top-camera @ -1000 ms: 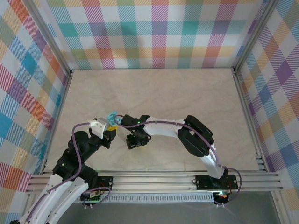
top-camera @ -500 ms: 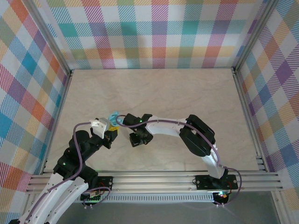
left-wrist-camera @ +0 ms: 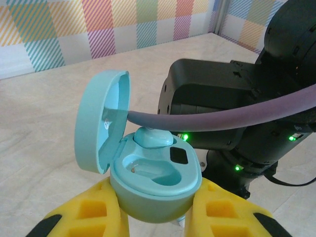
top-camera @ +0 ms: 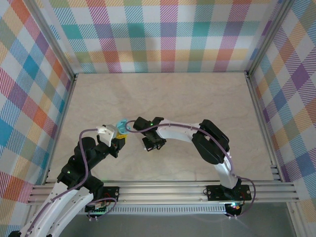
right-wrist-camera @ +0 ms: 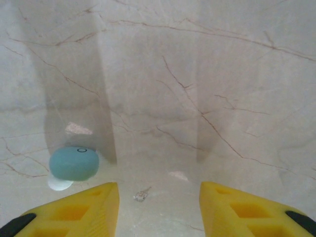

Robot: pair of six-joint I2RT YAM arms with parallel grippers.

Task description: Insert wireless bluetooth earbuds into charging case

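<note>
Bright even light, soft shadows on table (right-wrist-camera: 207,74), left hand (left-wrist-camera: 157,217) blurred close-up

The charging case (left-wrist-camera: 155,195) sits between the fingers of the left gripper (left-wrist-camera: 157,217), with its lid (left-wrist-camera: 101,121) standing at 9 o'clock. One earbud (left-wrist-camera: 154,137) rests in its 12 o'clock socket. The right arm (left-wrist-camera: 237,98) is behind it at 2 o'clock. A second earbud (right-wrist-camera: 74,163) lies on the table (right-wrist-camera: 197,74), at 10 o'clock of the right gripper (right-wrist-camera: 158,197).

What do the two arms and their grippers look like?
The left arm and right arm mix black housings with white links; a purple cable runs along each. The left gripper and right gripper have blocky yellow fingers with black outer patches. Green lights glow on both.
</note>
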